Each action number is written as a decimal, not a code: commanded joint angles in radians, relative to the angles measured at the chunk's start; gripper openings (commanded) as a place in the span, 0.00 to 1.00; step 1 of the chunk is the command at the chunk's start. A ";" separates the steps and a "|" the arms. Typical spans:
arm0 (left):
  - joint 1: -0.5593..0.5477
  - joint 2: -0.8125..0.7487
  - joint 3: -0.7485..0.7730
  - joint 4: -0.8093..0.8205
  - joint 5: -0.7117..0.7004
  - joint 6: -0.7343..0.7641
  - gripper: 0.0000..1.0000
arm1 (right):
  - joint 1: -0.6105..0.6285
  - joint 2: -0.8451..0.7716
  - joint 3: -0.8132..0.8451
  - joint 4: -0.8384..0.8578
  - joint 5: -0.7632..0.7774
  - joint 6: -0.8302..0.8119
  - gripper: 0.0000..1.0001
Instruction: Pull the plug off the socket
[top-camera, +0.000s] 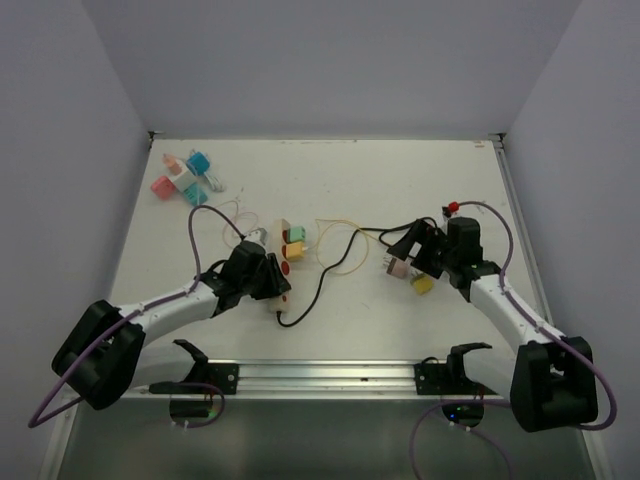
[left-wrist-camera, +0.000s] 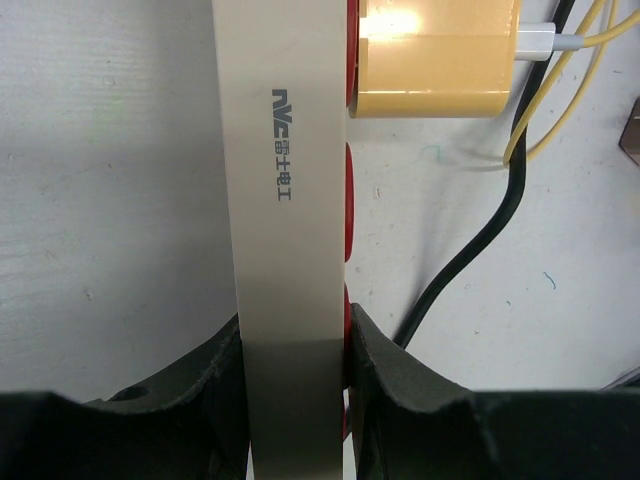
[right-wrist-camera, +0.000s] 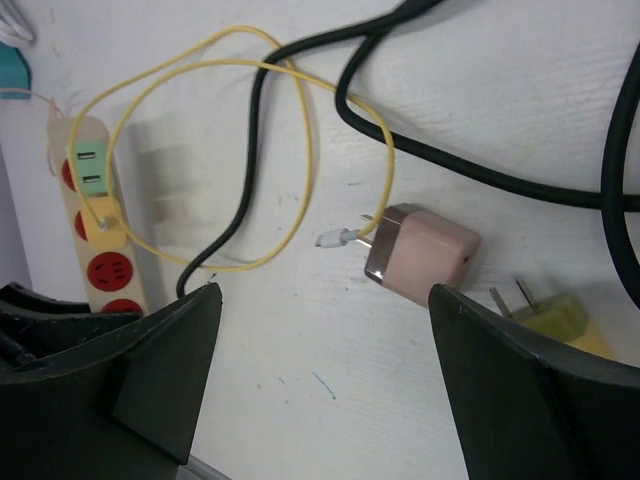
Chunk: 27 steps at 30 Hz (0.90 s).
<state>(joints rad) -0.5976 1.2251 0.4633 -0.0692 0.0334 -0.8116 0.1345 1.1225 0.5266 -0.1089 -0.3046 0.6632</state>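
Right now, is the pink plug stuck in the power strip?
No, the pink plug lies on the table, prongs bare, apart from the power strip.

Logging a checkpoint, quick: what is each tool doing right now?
Left tool: closed on the strip.
Right tool: open, holding nothing; the pink plug lies free, unplugged.

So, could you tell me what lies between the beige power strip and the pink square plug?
Loops of thin yellow cable and a black cord, seen in the right wrist view.
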 joint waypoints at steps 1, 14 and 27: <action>0.002 -0.047 0.015 0.075 0.007 0.046 0.00 | 0.001 -0.062 0.090 -0.095 -0.028 -0.062 0.88; 0.002 -0.084 0.034 0.071 0.017 0.023 0.00 | 0.403 0.130 0.249 0.266 0.008 0.171 0.85; 0.001 -0.154 0.012 0.080 0.049 -0.024 0.00 | 0.576 0.463 0.374 0.445 0.101 0.285 0.81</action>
<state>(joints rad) -0.5976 1.1141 0.4633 -0.0769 0.0616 -0.8196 0.6907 1.5482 0.8364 0.2317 -0.2424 0.9138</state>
